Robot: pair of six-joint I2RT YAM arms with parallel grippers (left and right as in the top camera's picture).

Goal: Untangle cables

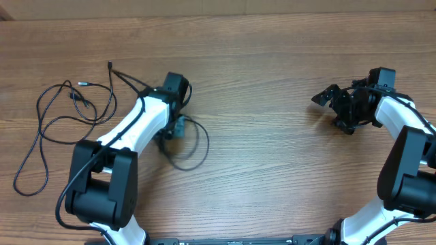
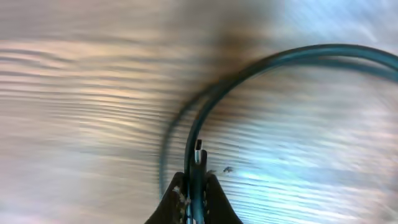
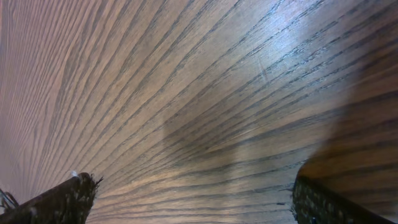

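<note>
Thin black cables lie on the wooden table. One cable (image 1: 48, 119) sprawls in loose loops at the left, with small plugs near the top. Another cable (image 1: 197, 146) forms a loop beside my left gripper (image 1: 172, 133). That gripper is shut on this cable near its plug end; in the left wrist view the cable (image 2: 261, 62) curves away from the pinched fingers (image 2: 196, 186). My right gripper (image 1: 334, 105) is open and empty at the right side of the table; its wrist view shows only bare wood between the fingertips (image 3: 193, 199).
The wooden table (image 1: 272, 170) fills the view. My left arm (image 1: 129, 133) lies across part of the cables, hiding where strands pass under it.
</note>
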